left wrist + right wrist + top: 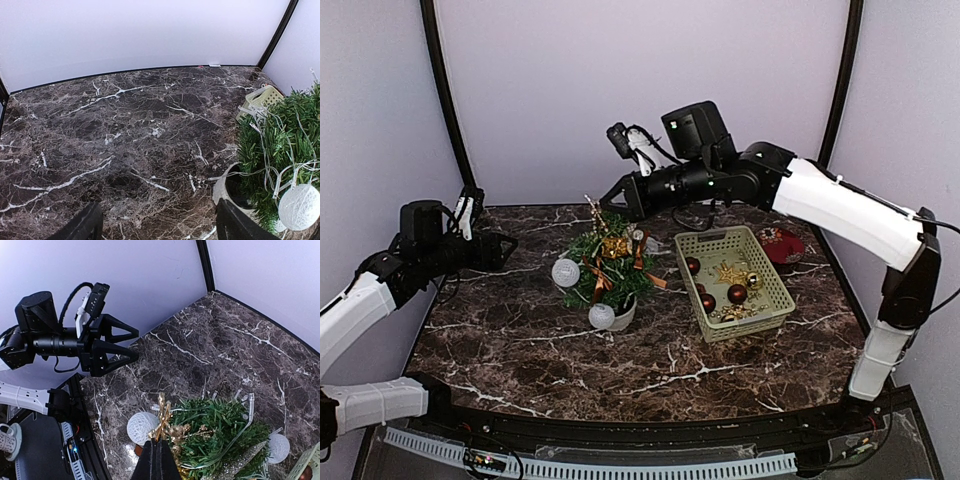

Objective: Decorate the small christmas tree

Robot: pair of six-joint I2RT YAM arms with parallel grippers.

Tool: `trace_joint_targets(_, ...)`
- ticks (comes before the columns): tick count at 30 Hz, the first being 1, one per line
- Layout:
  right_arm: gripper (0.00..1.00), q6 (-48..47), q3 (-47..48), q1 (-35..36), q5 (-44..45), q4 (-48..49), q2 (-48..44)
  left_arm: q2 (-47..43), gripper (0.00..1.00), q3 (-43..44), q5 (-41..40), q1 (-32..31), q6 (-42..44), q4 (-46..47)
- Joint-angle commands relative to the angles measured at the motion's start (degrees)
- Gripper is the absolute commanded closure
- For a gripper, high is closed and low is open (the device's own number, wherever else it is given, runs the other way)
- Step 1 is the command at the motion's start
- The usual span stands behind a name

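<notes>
Black fingers (150, 467) of the right gripper (156, 442) were seen closest to the lens in the R wrist view, pressed together w/ no gap, right at the foot of a gold glitter sprig (162, 415) standing at the top of the small bushy dark-green christmas tree (220, 432); whether its stem was pinched couldn't be told. In the overhead view the tree (605, 262) was found upright in its little round white pot (623, 316) on the dark marble table (520, 345), approx mid-table & just left of the pale green plastic basket (786, 292), not touching it. The right gripper (608, 200) was held above the tree's far side. Two white string-wrapped balls (565, 272) were hung on its left & front, w/ bronze ribbon bows (600, 282) & a gold bow (615, 245) among the branches; thin white light wire (272, 150) was draped over the needles. Some dark red baubles (737, 293) & a gold star (730, 271) were seen in the basket, w/ a red round item (782, 244) set beside its far right corner. The left gripper (506, 248) was held over the table's left side, well apart from the tree, jaws spread wide & empty; its two fingertips (82, 225) were caught at the bottom of the L wrist view, w/ the pot (222, 182) & one white ball (300, 206) near the right one.
</notes>
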Motion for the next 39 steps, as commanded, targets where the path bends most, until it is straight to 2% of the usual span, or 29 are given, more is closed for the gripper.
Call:
trace_joint_targets(1,1.0,-0.39,2.11,0.45,-0.01,-0.55,1.62,-0.83,0.2,-0.42,0.25,0.29,0.04,1.48)
trace_joint_targets(12,1.0,1.71,1.91,0.44,9.96,-4.16,2.38,-0.93,0.2,-0.42,0.82,0.29,0.17,1.49)
trace_joint_targets(24,1.0,4.58,0.07,0.44,16.02,-5.33,-0.07,-0.93,0.2,-0.42,0.7,0.29,0.09,1.49)
trace_joint_targets(39,1.0,4.11,1.35,0.44,12.86,-6.68,-0.43,-0.81,0.2,-0.42,0.6,0.29,0.09,1.41)
